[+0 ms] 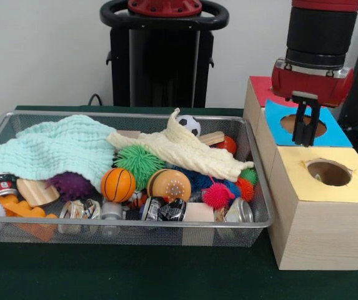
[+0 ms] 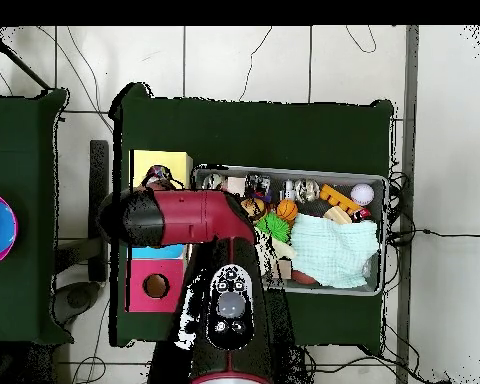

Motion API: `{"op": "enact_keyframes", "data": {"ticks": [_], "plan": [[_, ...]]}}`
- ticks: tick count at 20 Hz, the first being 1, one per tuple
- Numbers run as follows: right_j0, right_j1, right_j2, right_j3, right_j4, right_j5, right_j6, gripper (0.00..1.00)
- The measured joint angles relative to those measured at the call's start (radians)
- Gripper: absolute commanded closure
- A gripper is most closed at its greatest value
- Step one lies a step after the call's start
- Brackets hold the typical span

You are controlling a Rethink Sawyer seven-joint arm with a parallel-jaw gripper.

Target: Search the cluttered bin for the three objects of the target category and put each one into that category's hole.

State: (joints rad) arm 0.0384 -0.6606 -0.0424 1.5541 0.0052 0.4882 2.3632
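Tool (image 1: 306, 130) over three holed boxes (image 1: 321, 212)

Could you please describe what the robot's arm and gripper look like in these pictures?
The arm is built of thick rounded segments: a black cylindrical section above a glossy red collar edged with a silver band. Seen from overhead it is mostly red, with a black and grey panel of small buttons. The gripper is black, with two slim straight fingers hanging from a small black mount.
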Motion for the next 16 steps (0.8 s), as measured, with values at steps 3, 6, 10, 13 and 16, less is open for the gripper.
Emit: {"op": "enact_keyframes", "data": {"ticks": [3, 6, 10, 13, 16], "plan": [[-0.021, -0.023, 0.01, 0.037, -0.002, 0.0, 0.0, 1.0], [-0.056, -0.042, 0.033, 0.069, -0.02, -0.004, 0.0, 1.0], [-0.112, -0.06, 0.067, 0.109, -0.046, -0.012, 0.0, 1.0], [-0.182, -0.075, 0.107, 0.149, -0.086, -0.026, 0.0, 1.0], [-0.268, -0.091, 0.152, 0.198, -0.146, -0.05, 0.0, 1.0]]}}
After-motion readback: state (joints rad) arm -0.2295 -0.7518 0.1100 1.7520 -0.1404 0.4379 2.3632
